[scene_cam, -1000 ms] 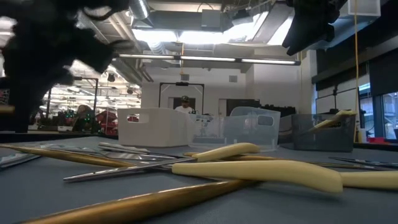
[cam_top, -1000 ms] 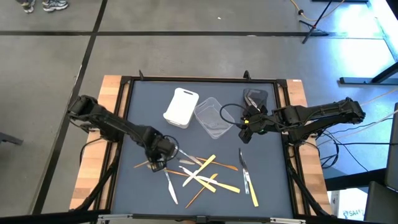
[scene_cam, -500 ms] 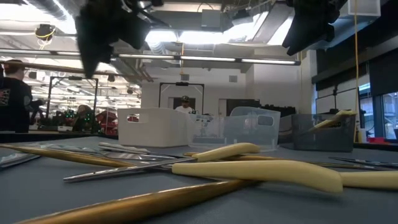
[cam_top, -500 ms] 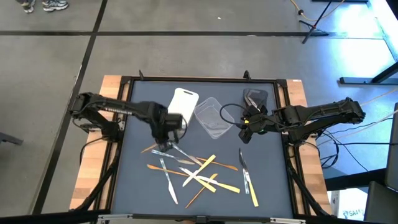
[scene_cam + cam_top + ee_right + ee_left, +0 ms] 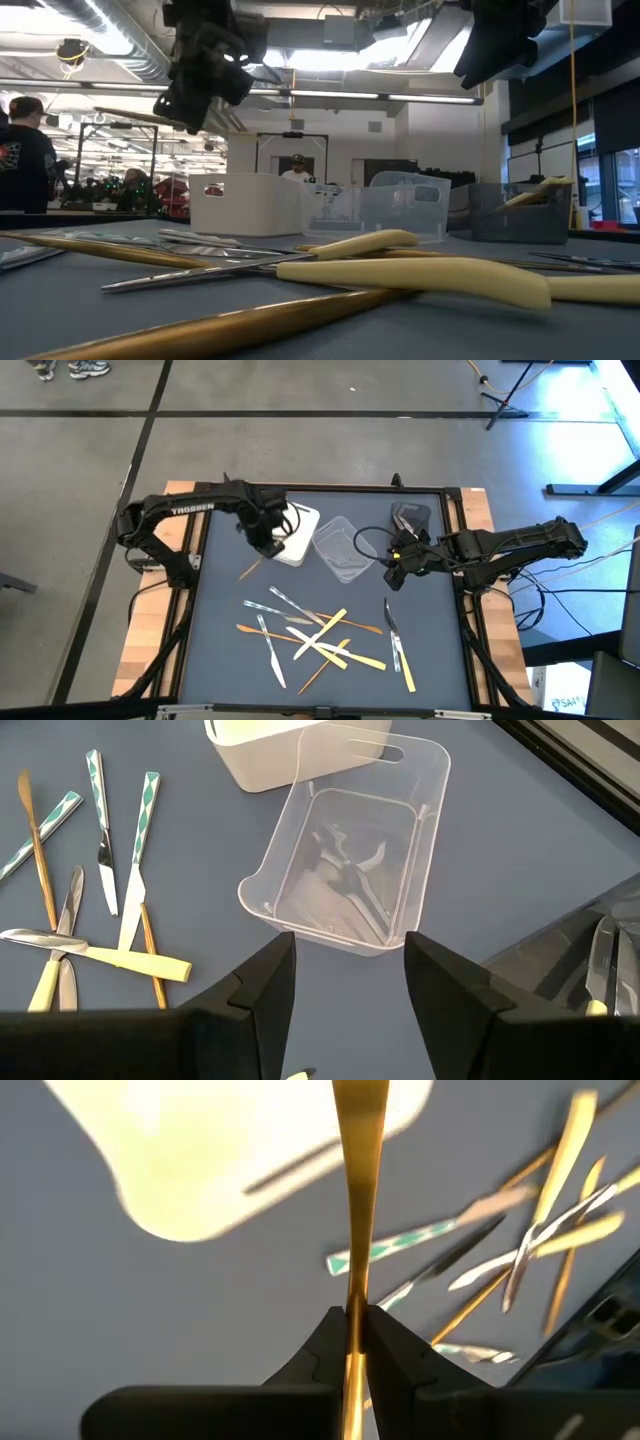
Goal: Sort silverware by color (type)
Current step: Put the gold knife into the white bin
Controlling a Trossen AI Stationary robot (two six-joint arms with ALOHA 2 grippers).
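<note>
From overhead we look straight down on the whole surface (image 5: 220, 660). Our low camera sits at surface level, close to the cutlery, facing the room. Each wrist camera looks past its own hand. The high and right wrist views share the clear tub (image 5: 340, 550) (image 5: 345, 860).

The table (image 5: 215, 650) has a dark blue-grey top inside a black frame, with wooden boards along both long sides. Three tubs sit in its upper half: a white tub (image 5: 296, 536) left of centre, a clear tub (image 5: 341, 550) just beside it to the right, and a dark grey tub (image 5: 411, 516) farther right near the top edge. Loose silverware (image 5: 318, 635) lies scattered and crossed over the lower middle
</note>
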